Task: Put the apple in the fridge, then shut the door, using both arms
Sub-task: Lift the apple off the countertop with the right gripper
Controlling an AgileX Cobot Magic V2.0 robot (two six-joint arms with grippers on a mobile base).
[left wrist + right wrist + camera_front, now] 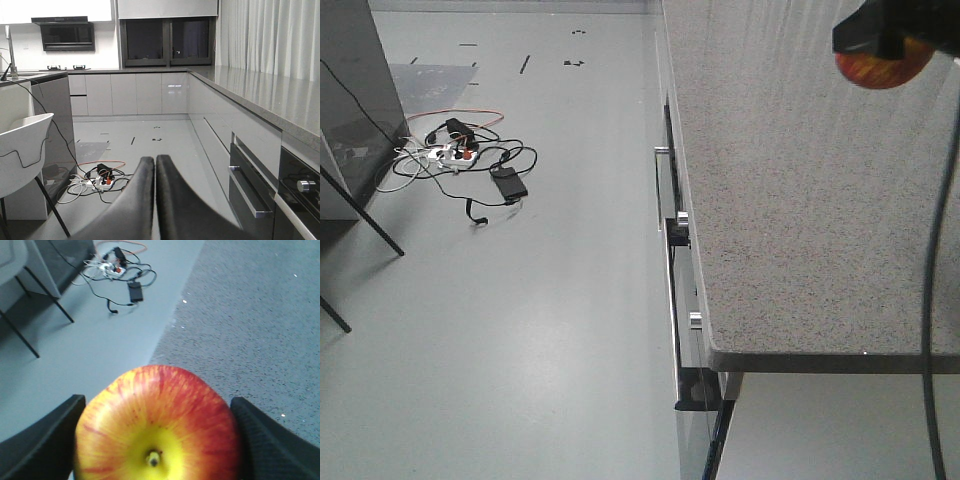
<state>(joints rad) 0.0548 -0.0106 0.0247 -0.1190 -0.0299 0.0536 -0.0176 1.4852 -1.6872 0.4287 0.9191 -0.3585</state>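
**Status.** The right end effector (159,440) is clenched on the round red apple with yellow-orange streaks (155,410). One black finger (45,442) bears on each flank, and the stem dimple faces the wrist camera. In the front-facing view the apple sits at the upper right of the frame, over the grey speckled stone worktop (800,200). It is well clear of the surface.

The left end effector (154,167) is clenched on nothing. Its two dark fingers are pressed together and point down a kitchen aisle.

A tangle of cables with a white power strip (460,155) lies on the floor at the upper left of the front-facing view.

**Progress.** Judged from these views, only the pick-up is complete. Neither the fridge nor its door can be identified in any view.

**Remaining steps.**
1. Carry the apple to the fridge.
2. Set it on a shelf.
3. Release it.
4. Withdraw the arm.
5. Swing the door shut, probably with the free left arm.
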